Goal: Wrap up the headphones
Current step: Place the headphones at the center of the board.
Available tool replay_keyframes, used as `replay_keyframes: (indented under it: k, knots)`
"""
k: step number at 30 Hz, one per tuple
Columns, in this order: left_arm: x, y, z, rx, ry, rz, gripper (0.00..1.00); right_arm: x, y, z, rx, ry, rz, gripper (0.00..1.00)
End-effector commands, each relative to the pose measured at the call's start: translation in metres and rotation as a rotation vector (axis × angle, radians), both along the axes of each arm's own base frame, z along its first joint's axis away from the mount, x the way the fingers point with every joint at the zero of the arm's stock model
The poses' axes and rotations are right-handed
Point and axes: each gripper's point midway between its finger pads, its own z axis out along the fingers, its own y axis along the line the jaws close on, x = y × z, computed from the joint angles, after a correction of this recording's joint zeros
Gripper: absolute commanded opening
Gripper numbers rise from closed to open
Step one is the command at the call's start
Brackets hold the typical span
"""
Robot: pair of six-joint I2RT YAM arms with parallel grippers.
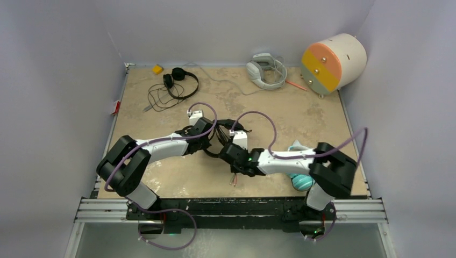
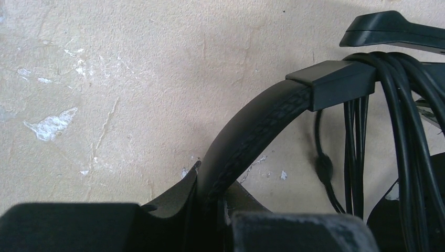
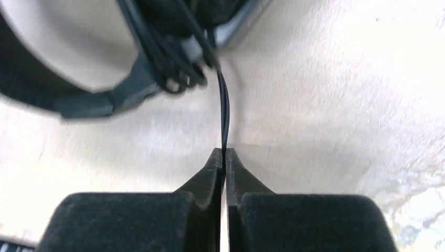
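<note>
A slim black pair of headphones sits mid-table between my two grippers. My left gripper is shut on its padded black headband, as the left wrist view shows. Its thin black cord is looped several times around the band. My right gripper is shut on a taut stretch of that cord, pinched at the fingertips just below the blurred band. A second black pair with a loose cord lies at the back left. A teal ear cup shows under my right arm.
A white-grey pair of headphones with a grey cord lies at the back. A cream cylinder with an orange and green face stands at the back right. A yellow block and an orange pen lie near the back edge.
</note>
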Motion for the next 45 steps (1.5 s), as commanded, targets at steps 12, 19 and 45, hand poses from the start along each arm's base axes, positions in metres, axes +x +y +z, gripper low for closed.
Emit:
replay_keyframes:
  k: [12, 19, 45]
  knots:
    - [0.013, -0.009, 0.016, -0.040, -0.075, 0.002, 0.00, -0.023, 0.051, 0.112, 0.421, -0.022, 0.222, 0.00]
    - [0.007, -0.023, 0.017, -0.082, -0.059, -0.045, 0.00, 0.014, 0.068, 0.127, 0.606, -0.005, 0.142, 0.00]
    - [-0.011, -0.031, 0.015, -0.108, -0.024, -0.072, 0.00, 0.110, 0.075, 0.098, 0.763, -0.057, -0.283, 0.05]
